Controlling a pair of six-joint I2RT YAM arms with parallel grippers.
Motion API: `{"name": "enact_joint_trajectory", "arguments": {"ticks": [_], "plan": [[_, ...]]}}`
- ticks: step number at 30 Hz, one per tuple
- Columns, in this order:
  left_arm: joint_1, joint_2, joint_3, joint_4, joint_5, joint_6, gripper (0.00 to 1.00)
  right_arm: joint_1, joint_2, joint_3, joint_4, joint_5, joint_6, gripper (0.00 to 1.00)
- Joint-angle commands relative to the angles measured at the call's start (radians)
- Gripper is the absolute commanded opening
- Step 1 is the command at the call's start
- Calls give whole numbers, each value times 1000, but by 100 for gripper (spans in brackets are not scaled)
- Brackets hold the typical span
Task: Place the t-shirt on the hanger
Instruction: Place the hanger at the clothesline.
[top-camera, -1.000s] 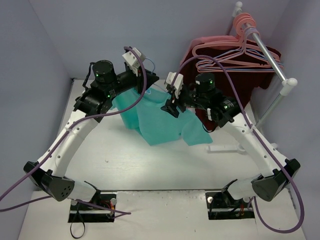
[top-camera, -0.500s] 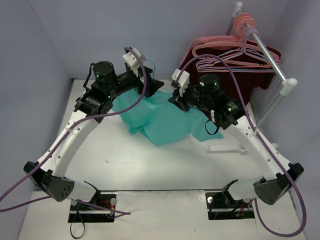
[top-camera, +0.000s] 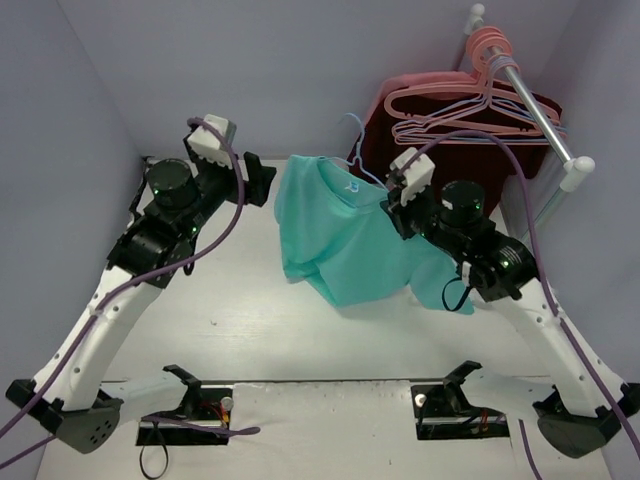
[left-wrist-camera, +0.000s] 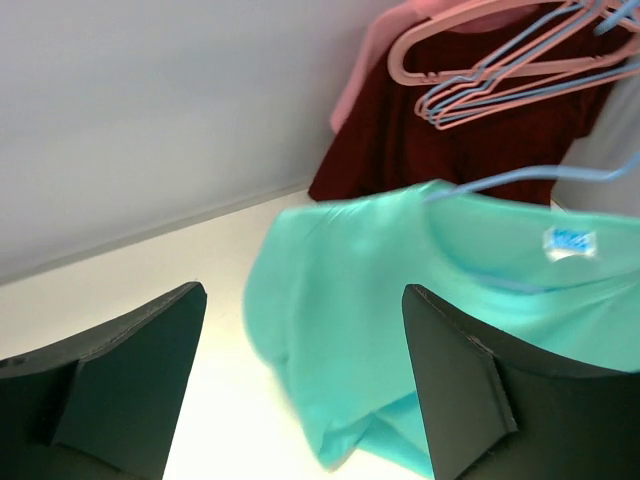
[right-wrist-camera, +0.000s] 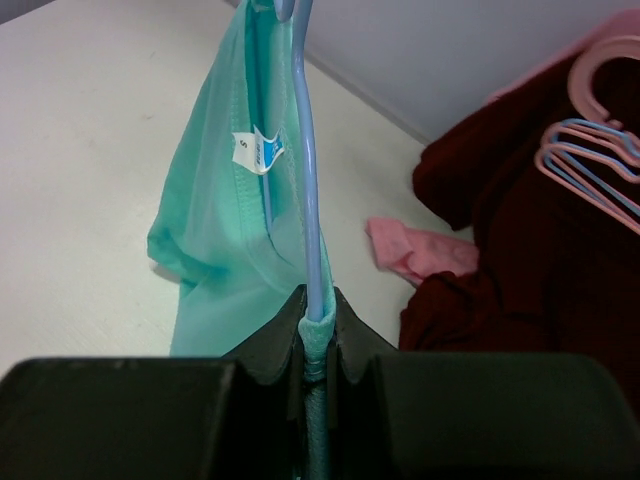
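Lavender walls (top-camera: 300, 60), white tabletop (top-camera: 250, 330), and things look very different from a second ago. Back then the plain teal soft-fabric t-shirt (top-camera: 335, 235) was held up off the table with both arms crowded over it. Now it hangs open around mid-table, collar and little tag up top. The thin light-blue wire hanger (right-wrist-camera: 312, 200) runs through the neck.

The right gripper (right-wrist-camera: 316, 330) has clamped tight on the hanger wire, with a bit of teal fabric pinched in too, and holds it up. The left gripper (left-wrist-camera: 302, 300) has let go, jaws wide and empty, and backed off to the far left.

Doesn't look done to me yet, and I can't tell if both shoulders are seated. The dark maroon garment (top-camera: 450, 150) and thick pink hangers (top-camera: 470, 100) at far right are untouched.
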Motion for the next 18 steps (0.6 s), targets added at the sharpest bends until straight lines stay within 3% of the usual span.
{"name": "enact_joint_trajectory", "arguments": {"ticks": [1,9,15,18], "plan": [[4,-78,-3,-4,-105,-53,75,5,-86,-1,78,212,78,0],[3,-106,64,-172,-210,-85,75,5,-164,-8,-7,467,126,0],[4,-159,75,-267,-261,-72,75,4,-230,8,-150,307,47,0],[4,-187,65,-281,-293,-79,75,4,-274,-2,-247,315,43,0]]}}
